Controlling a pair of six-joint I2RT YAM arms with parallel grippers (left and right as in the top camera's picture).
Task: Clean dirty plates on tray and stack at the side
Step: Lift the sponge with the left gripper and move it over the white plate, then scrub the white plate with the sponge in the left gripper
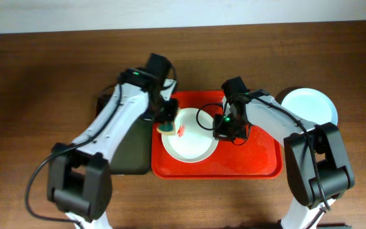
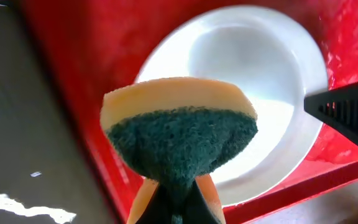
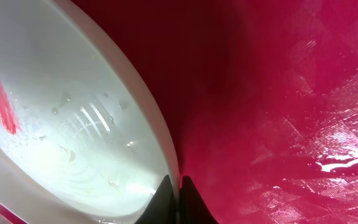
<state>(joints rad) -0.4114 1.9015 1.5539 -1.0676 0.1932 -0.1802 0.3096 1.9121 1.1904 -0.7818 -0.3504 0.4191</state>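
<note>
Red plastic fills the middle of the counter (image 1: 37, 76): the tray (image 1: 259, 159) carries one white plate (image 1: 192, 145) on its left half, with a red smear (image 1: 182, 130) left of the plate's centre. The left end effector (image 2: 178, 206) is clamped narrow on a sponge (image 2: 179, 143), yellow foam with a dark green scouring side, poised over the plate's left part just beside the smear. I cannot tell whether it touches the surface. The right end effector (image 3: 179, 190) is pinched tight on the plate's right rim, a finger either side of the lip, steadying it. A second plate (image 1: 310, 108) sits off the tray on the counter to the right, well apart. To my eye the risk lies in that thin rim pinch. Water beads on the plate and the tray floor shines wet, so a hard sideways scrub could twist the plate out of the fingers. It could also lever the far edge up and skid the plate against the tray's raised rim. The plate's left edge lies near the tray's left wall, with a dark tray (image 1: 129, 156) just beyond under the left arm, so there is little room that way. The tray's right half is bare and open, though strokes running right should stop short of the pinching fingers.
</note>
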